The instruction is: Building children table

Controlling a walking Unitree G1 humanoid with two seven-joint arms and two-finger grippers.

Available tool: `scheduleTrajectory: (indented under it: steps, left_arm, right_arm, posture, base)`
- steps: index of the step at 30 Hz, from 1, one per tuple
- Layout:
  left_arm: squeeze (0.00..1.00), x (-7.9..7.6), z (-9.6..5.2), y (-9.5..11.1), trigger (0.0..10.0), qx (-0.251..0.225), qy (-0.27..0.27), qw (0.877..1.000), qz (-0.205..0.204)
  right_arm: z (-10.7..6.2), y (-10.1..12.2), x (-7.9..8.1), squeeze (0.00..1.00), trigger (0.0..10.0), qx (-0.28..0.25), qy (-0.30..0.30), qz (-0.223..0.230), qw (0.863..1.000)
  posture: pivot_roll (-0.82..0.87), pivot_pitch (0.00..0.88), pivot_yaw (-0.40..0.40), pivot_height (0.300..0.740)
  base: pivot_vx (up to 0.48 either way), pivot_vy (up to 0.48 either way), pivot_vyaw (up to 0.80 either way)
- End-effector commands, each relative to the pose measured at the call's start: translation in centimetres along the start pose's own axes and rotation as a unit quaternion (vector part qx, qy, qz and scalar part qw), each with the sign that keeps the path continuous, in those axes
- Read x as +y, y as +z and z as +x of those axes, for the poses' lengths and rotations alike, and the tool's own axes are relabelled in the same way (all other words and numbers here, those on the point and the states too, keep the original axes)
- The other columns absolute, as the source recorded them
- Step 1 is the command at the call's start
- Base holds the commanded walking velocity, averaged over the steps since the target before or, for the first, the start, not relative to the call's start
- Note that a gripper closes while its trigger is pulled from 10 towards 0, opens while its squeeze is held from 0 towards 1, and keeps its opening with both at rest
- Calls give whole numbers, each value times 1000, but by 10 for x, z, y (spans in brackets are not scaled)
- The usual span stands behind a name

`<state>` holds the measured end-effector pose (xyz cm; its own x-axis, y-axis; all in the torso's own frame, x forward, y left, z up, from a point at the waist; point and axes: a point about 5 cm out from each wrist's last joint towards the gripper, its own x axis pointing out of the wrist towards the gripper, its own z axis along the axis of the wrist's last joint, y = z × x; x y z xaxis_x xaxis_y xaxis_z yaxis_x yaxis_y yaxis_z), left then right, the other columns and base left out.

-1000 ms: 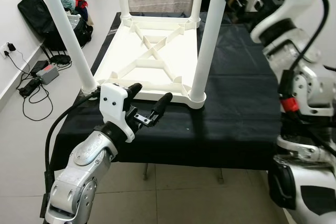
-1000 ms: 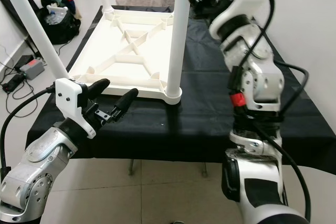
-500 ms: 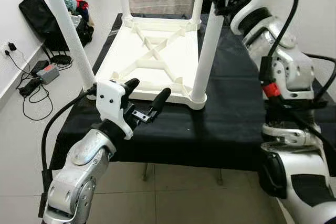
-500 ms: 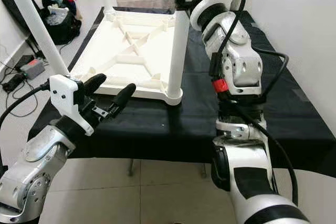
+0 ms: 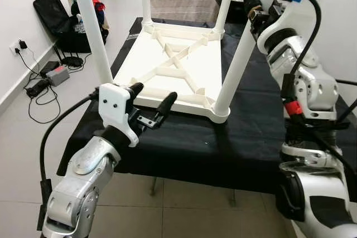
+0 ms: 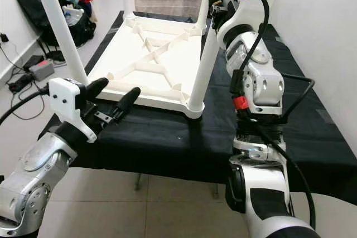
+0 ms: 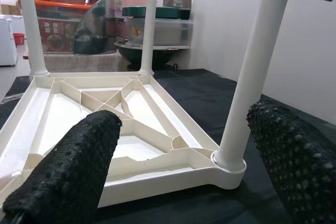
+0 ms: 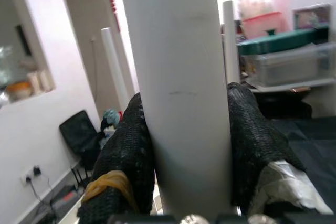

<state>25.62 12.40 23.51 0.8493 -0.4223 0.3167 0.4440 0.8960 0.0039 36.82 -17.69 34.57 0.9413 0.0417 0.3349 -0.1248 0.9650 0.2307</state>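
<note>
While the head views show the whole scene, each wrist view adds detail of its own:

Children's table: the white children's table (image 5: 173, 71) lies upside down on the black-covered tabletop (image 5: 256, 132), its ribbed underside up and its four legs standing in the corner sockets.

Left gripper: the left gripper (image 5: 152, 102) hovers at the near edge of the tabletop, between the near left leg (image 5: 92, 26) and the near right leg (image 5: 242, 54), touching neither.

Left fingers: spread wide apart, holding nothing; in the left wrist view the two black fingers (image 7: 68, 177) frame the near rim of the upturned table, with the near right leg's foot (image 7: 229, 161) just beside one of them.

Right gripper: the right gripper (image 6: 215, 4) is raised high on the right, at the upper part of the near right leg.

Right fingers: the right wrist view makes plain what the head views leave small, the fingers (image 8: 126, 156) pressed against both sides of the white leg (image 8: 181, 93), gripping it.

Left wrist extra: shelves with a metal bowl (image 7: 149, 51) and lidded containers stand beyond the far end of the table.

Floor: a black bag (image 5: 53, 18) and cables (image 5: 42, 85) lie to the far left.
</note>
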Motion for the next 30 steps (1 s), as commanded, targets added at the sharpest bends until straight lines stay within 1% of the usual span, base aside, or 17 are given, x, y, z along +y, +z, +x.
scheduleTrajectory:
  steps: [1,2,3,4,5,6,7,9,15,18,21,22,23,24,26,27,30]
  left_arm:
    - [0,-3,-1,2,10000,-2,-6,1000,-3]
    - [0,-4,-1,3,10000,-2,-6,1000,-2]
    - [0,-4,-1,3,10000,-2,-6,1000,-2]
    - [0,-4,-2,4,10000,-2,-6,1000,-1]
    - [0,-4,-2,4,10000,-2,-6,1000,-1]
    - [0,-4,-2,4,10000,-2,-7,1000,-1]
    - [0,-4,-2,4,10000,-2,-7,1000,-1]
    - [0,-5,-3,6,10000,-1,-8,1000,-1]
    - [0,-4,-5,8,10000,-1,-8,1000,0]
    - [0,-4,-9,13,10000,1,-8,1000,2]
    - [0,-5,-11,16,10000,4,-9,1000,6]
    - [0,-5,-12,17,10000,6,-8,1000,5]
    - [0,-5,-13,19,10000,7,-8,1000,5]
    - [0,-6,-15,20,10000,8,-9,1000,5]
    - [0,-6,-15,21,10000,11,-11,1000,6]
    - [0,-6,-15,23,10000,10,-12,1000,8]
    - [0,-5,-14,30,10000,4,-12,1000,13]
  right_arm:
    - [-7,-43,-36,0,0,89,-95,97,987]
    - [-10,-50,-55,0,0,99,-145,133,975]
    - [-10,-50,-55,0,0,99,-145,133,975]
    - [-15,-60,-78,0,0,112,-202,167,959]
    - [-15,-60,-78,0,0,112,-202,167,959]
    - [-25,-72,-103,0,0,125,-257,189,940]
    - [-25,-72,-103,0,0,125,-257,189,940]
    - [-47,-96,-138,0,0,160,-331,199,908]
    - [-69,-126,-154,0,0,213,-370,173,888]
    - [-98,-177,-150,0,0,326,-357,122,867]
    - [-104,-190,-147,0,118,354,-347,114,861]
    - [-105,-196,-144,0,2902,368,-341,109,858]
    - [-106,-199,-143,0,2902,378,-337,106,856]
    - [-109,-204,-141,0,6275,395,-338,104,848]
    - [-112,-207,-142,0,7098,401,-345,97,843]
    - [-115,-212,-140,0,10000,408,-344,96,840]
    - [-123,-220,-140,0,10000,422,-347,92,832]
  posture:
    - [-64,97,-53,740]
    - [-60,100,-54,740]
    - [-60,100,-54,740]
    - [-57,104,-54,740]
    - [-57,104,-54,740]
    - [-55,110,-52,740]
    - [-55,110,-52,740]
    - [-52,114,-52,740]
    - [-33,128,-44,740]
    - [-13,147,-37,740]
    - [4,161,-32,740]
    - [9,172,-24,740]
    - [11,175,-22,740]
    - [21,186,-14,740]
    - [21,186,-14,740]
    - [34,198,-10,740]
    - [50,214,-7,740]
  base:
    - [0,0,0]
    - [0,0,0]
    - [0,0,0]
    - [0,0,0]
    - [0,0,0]
    - [0,0,0]
    - [0,0,0]
    - [0,0,0]
    - [0,0,0]
    - [0,0,0]
    - [0,0,0]
    - [0,0,0]
    - [0,0,0]
    - [0,0,0]
    - [0,0,0]
    - [0,0,0]
    - [0,0,0]
